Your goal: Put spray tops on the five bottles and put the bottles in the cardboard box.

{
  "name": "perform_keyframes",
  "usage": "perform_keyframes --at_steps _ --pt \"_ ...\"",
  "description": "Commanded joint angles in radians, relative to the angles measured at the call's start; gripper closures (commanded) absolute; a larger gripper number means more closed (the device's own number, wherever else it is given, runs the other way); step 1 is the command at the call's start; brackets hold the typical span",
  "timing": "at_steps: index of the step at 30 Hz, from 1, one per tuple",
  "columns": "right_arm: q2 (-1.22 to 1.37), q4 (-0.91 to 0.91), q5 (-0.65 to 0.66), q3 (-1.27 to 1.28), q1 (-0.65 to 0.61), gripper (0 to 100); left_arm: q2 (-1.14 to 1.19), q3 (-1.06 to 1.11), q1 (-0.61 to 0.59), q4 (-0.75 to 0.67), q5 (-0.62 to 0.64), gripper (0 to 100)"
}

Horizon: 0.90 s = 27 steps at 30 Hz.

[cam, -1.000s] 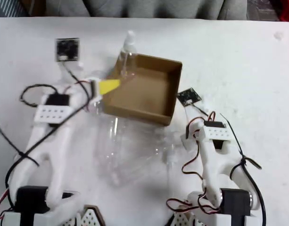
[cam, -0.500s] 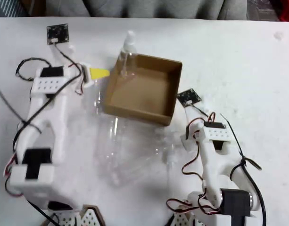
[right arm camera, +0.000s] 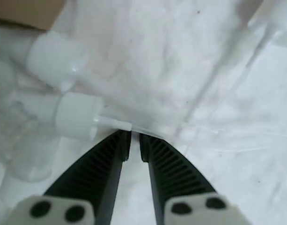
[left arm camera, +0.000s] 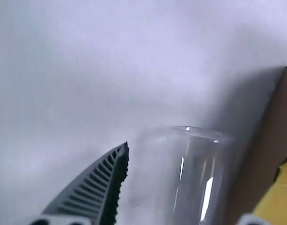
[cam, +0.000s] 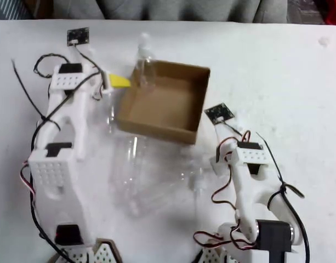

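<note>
Brown cardboard box (cam: 157, 130) sits on the table (cam: 277, 66). Left claw (left arm camera: 195, 187) is open with a clear bottle (left arm camera: 180, 154) between its fingers. Right claw (right arm camera: 135, 139) is closed, just beside a spray top (right arm camera: 75, 115).

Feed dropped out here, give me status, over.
Left gripper open around clear bottle beside cardboard box. Right gripper shut by spray tops. Loose bottles between arms.

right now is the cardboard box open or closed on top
Open: no lid or flaps cover the cardboard box, and its brown floor shows in the high view.
</note>
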Motion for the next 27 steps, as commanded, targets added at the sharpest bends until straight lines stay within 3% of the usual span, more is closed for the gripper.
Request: perform_keyframes --at_steps 1,7,18,27 --pt "-0.028 0.013 -0.006 -0.005 0.008 98.2 0.031 -0.135 -0.033 0.157 0.012 58" --pt "-0.027 0.007 -0.006 -0.005 0.007 98.2 0.027 -0.224 -0.033 0.244 0.005 58" --pt "-0.027 0.007 -0.006 -0.005 0.008 98.2 0.028 -0.377 0.081 0.370 0.012 58" --pt "-0.027 0.008 -0.006 -0.005 0.008 98.2 0.031 -0.577 0.061 0.543 0.014 58"
